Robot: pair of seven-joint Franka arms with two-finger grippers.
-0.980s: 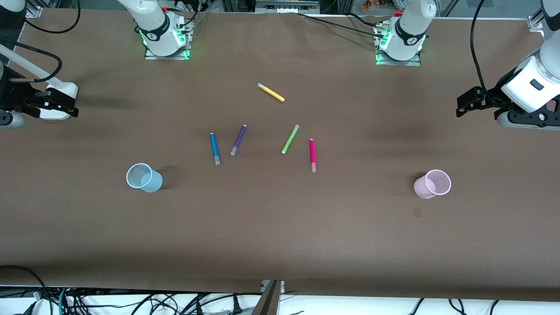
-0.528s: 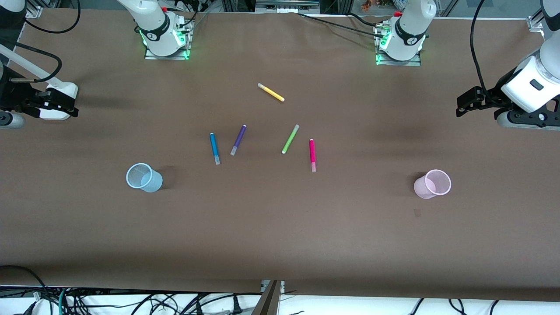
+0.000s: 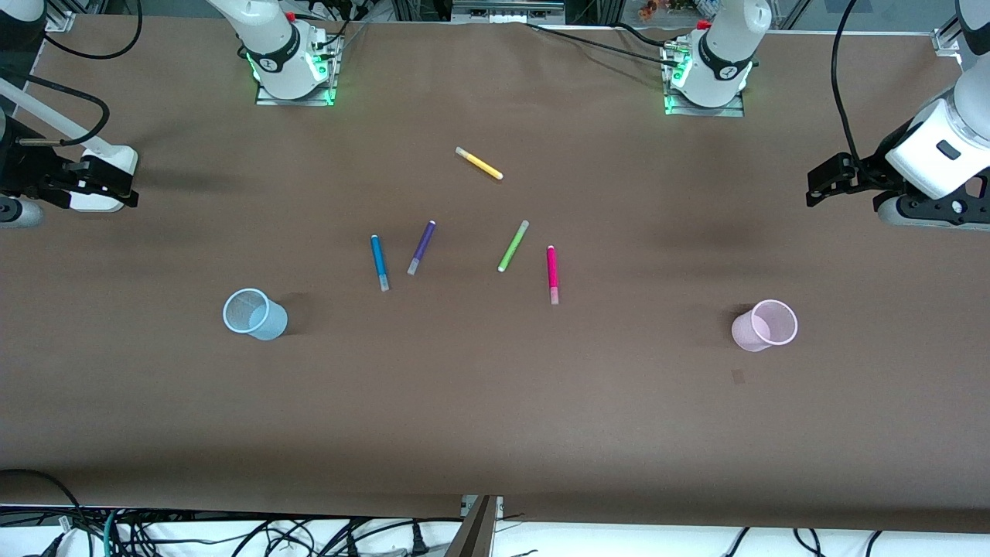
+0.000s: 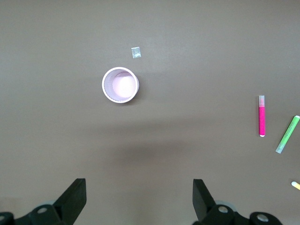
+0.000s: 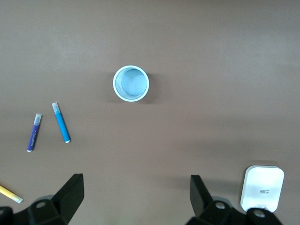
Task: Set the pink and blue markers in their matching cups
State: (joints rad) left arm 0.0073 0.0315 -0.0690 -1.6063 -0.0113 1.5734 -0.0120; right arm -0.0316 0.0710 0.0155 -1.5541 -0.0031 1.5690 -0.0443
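The pink marker and the blue marker lie flat near the table's middle. The light blue cup stands upright toward the right arm's end, and the light pink cup stands upright toward the left arm's end. Both cups look empty. My left gripper hangs open and empty over the left arm's end; its wrist view shows it, the pink cup and the pink marker. My right gripper hangs open and empty over the right arm's end; its wrist view shows it, the blue cup and the blue marker.
A purple marker lies beside the blue one. A lime-green marker lies beside the pink one. A yellow marker lies nearer the bases. A small scrap lies by the pink cup. A white box sits under the right gripper.
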